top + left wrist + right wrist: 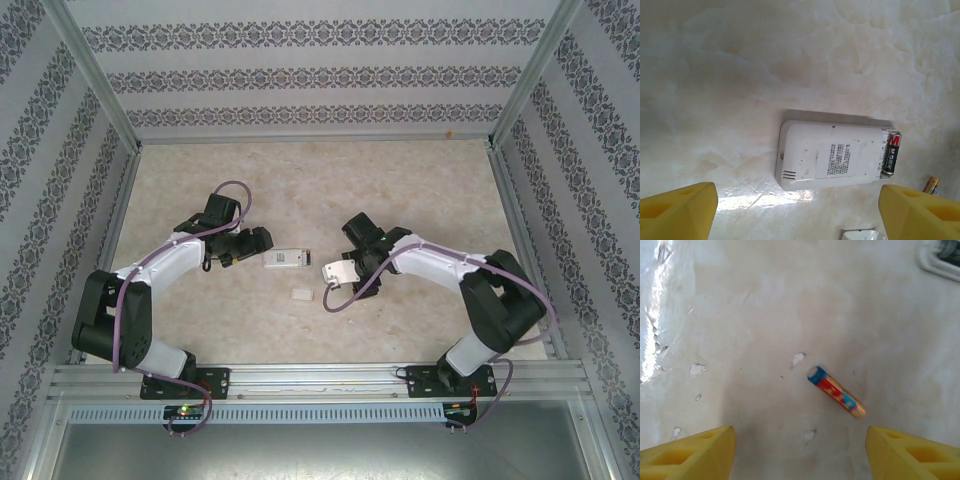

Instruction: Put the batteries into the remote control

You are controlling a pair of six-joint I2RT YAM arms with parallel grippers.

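The white remote control (832, 156) lies back-up on the table, its battery bay uncovered at the right end. One dark battery (891, 154) sits in that bay. My left gripper (797, 200) hovers open just short of the remote, yellow fingers (677, 210) wide apart and holding nothing. A second battery (836, 392), gold with red and blue print, lies loose on the table ahead of my right gripper (800, 440), which is open and not touching it. From above, the remote (283, 260) lies between the left gripper (258, 243) and the right gripper (335, 275).
A small white battery cover (302, 294) lies on the table just in front of the remote, and its edge shows as the cover (860, 234) below the left fingers. Patterned walls and metal rails (300, 375) enclose the marbled table (300, 190).
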